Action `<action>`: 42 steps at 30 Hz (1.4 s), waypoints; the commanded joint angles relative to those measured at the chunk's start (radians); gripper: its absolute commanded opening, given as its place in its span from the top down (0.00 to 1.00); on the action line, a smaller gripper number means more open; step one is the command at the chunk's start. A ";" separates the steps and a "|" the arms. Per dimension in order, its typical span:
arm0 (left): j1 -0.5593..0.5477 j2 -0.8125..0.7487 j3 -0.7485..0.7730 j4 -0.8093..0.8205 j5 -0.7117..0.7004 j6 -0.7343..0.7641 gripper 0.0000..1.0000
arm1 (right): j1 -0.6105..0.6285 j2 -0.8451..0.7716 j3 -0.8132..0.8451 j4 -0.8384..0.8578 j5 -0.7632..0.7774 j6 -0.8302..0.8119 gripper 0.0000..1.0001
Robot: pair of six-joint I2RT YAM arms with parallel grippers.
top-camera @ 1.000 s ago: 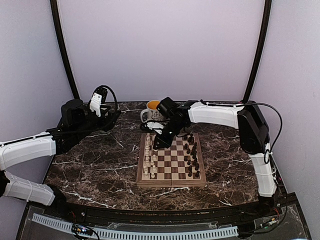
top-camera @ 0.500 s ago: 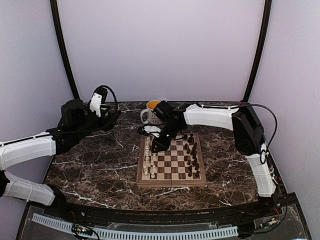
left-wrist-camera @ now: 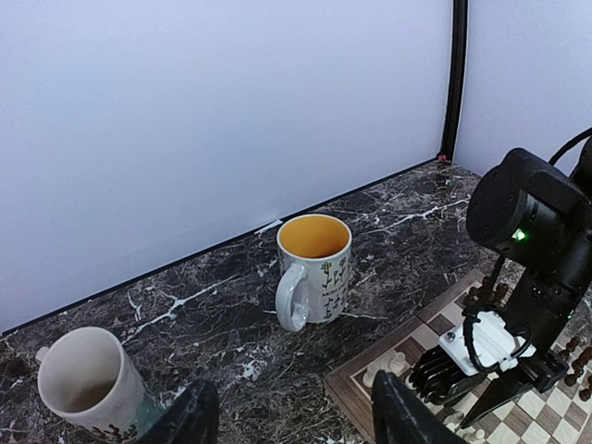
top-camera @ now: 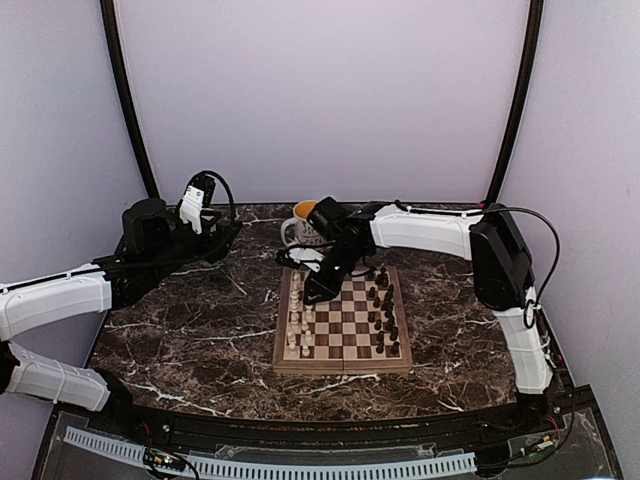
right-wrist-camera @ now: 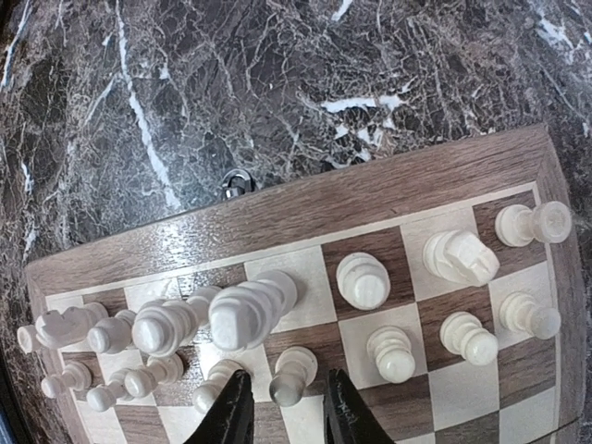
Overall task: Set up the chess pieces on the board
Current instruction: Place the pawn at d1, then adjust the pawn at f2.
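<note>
The board [top-camera: 340, 367] lies mid-table, cream-white chess pieces [top-camera: 298, 316] along its left side and dark ones [top-camera: 383, 304] along its right. My right gripper [top-camera: 312, 292] hangs over the board's far-left corner. In the right wrist view its fingers [right-wrist-camera: 285, 396] stand open on either side of a white pawn [right-wrist-camera: 294, 373], a small gap on each side. More white pieces [right-wrist-camera: 250, 313] stand on the squares around it. My left gripper [left-wrist-camera: 296, 421] is open and empty above the marble, left of the board [left-wrist-camera: 365, 393].
An orange-lined mug [left-wrist-camera: 314, 268] stands just beyond the board's far-left corner [top-camera: 303, 222]. A second pale mug [left-wrist-camera: 88, 384] sits tilted at the left. The right arm's wrist [left-wrist-camera: 532, 217] hangs over the board. Walls close off the back and sides.
The right gripper has opened from shut, and the white pawn now stands free between its fingers. The left arm has not moved.
</note>
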 commanded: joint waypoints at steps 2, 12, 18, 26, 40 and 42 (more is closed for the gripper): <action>0.010 -0.023 0.005 0.007 0.014 0.013 0.42 | 0.007 -0.121 -0.013 -0.003 -0.001 0.012 0.72; 0.010 -0.031 0.002 0.007 0.015 0.014 0.42 | 0.056 -0.123 -0.072 -0.019 -0.120 -0.049 0.76; 0.009 -0.034 0.002 0.005 0.014 0.015 0.42 | 0.092 -0.094 -0.060 -0.036 -0.080 -0.071 0.79; 0.009 -0.034 0.001 0.004 0.013 0.018 0.42 | 0.100 -0.069 -0.061 -0.044 -0.032 -0.087 0.78; 0.009 -0.032 0.002 0.003 0.018 0.018 0.42 | 0.107 -0.047 -0.063 -0.048 -0.006 -0.100 0.77; 0.009 -0.032 0.002 0.002 0.018 0.019 0.42 | 0.110 -0.044 -0.063 -0.051 0.002 -0.101 0.76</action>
